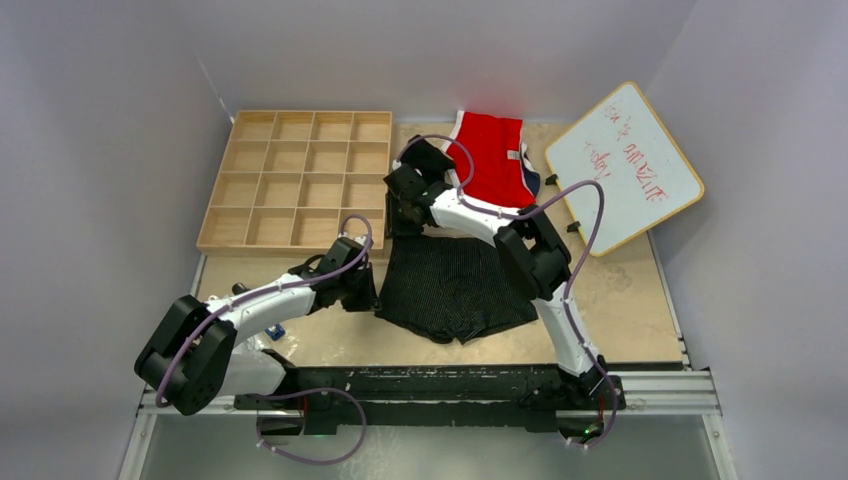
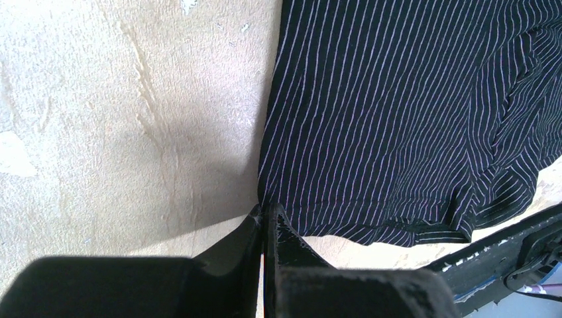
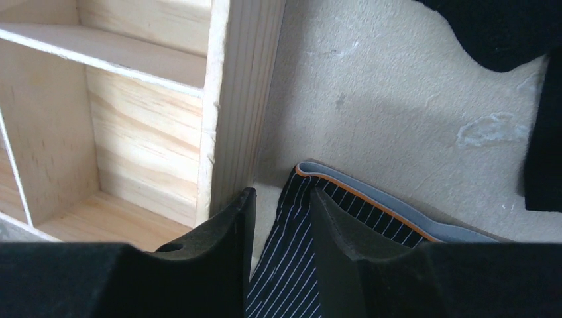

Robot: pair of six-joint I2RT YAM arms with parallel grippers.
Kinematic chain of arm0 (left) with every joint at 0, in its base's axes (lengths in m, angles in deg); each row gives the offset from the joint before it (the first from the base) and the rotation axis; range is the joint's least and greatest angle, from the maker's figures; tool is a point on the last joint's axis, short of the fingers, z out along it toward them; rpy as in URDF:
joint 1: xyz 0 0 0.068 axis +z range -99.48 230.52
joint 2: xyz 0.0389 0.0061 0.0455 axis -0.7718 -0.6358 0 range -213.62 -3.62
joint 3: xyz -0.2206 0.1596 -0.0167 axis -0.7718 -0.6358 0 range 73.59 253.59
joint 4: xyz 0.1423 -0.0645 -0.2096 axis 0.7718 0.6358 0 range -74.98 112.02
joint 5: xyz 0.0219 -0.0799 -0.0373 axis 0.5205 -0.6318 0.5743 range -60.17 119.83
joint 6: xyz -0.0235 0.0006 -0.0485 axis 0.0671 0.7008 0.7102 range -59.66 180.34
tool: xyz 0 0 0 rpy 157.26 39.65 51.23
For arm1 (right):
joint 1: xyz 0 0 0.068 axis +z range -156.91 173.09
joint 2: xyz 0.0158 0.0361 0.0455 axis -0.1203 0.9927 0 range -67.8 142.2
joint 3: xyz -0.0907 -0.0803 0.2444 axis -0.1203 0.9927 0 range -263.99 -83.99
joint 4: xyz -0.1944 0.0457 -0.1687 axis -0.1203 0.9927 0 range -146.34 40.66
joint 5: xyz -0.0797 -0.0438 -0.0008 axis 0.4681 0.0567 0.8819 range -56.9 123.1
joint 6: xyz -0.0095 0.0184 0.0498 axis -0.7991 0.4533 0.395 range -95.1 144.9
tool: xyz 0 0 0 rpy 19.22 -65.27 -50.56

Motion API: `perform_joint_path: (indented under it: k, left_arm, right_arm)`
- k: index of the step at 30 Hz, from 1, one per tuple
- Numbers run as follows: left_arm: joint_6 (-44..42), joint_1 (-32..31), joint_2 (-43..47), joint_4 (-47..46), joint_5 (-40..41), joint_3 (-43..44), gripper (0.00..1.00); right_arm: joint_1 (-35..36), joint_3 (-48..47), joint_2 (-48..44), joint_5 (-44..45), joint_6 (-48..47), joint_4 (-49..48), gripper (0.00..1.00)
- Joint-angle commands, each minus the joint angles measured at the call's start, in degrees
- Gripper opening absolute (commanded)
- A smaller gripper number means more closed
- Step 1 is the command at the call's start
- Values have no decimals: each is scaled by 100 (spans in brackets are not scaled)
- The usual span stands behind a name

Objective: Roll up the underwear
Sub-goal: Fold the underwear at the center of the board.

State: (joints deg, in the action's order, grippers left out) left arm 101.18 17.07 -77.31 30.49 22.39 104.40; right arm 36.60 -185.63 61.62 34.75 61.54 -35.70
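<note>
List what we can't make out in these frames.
- Left wrist: whether the left gripper pinches the striped underwear; its shut fingertips cover that corner.
- Top: red briefs' near edge, behind the right arm.
- Top: whiteboard writing, too small.
- Right wrist: black fabric, cut off by the edge.

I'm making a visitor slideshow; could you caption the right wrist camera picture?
Right hand, fingers apart, straddles the waistband of the striped underwear beside the wooden tray.
</note>
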Motion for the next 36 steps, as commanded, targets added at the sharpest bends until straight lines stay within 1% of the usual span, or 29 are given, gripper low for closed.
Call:
perform_joint_path:
  k: [1,3,8,12,14,16,17,19,20,23,30,36]
  left_arm:
    - [-95,-16,-5,-161,-135,-48,0]
    - [-86,-21,-5,-171,-128,-56,0]
    - [-69,-21,-11,-188,-160,-53,0]
    - [-70,-21,-23,-201,-179,-56,0]
    - [-68,-21,-23,-202,-179,-57,0]
    - [-60,-21,-21,-214,-176,-57,0]
    - [-59,-21,-22,-211,-171,-45,0]
    - [-59,-21,-23,-188,-149,-27,0]
    - [-57,-21,-16,-170,-138,-8,0]
    - [-71,-18,41,-72,-59,60,0]
    - [-57,-21,188,117,86,202,0]
    - [-207,-21,521,606,208,556,0]
  right_arm:
    - [45,-211,185,507,-136,231,37]
    - [51,-189,232,499,-135,241,35]
    - [103,-293,386,990,-172,524,30]
    - [123,-420,474,1161,-190,680,27]
    - [127,-497,507,1132,-192,721,20]
    - [130,-550,500,1066,-192,733,19]
    - [127,-579,486,1014,-193,740,18]
    - [123,-611,428,798,-169,786,13]
    - [123,-625,393,719,-150,801,12]
    - [114,-622,224,586,-195,731,1]
    - [50,-383,-274,-40,-372,252,0]
    - [-279,618,-1150,-973,-129,-734,0]
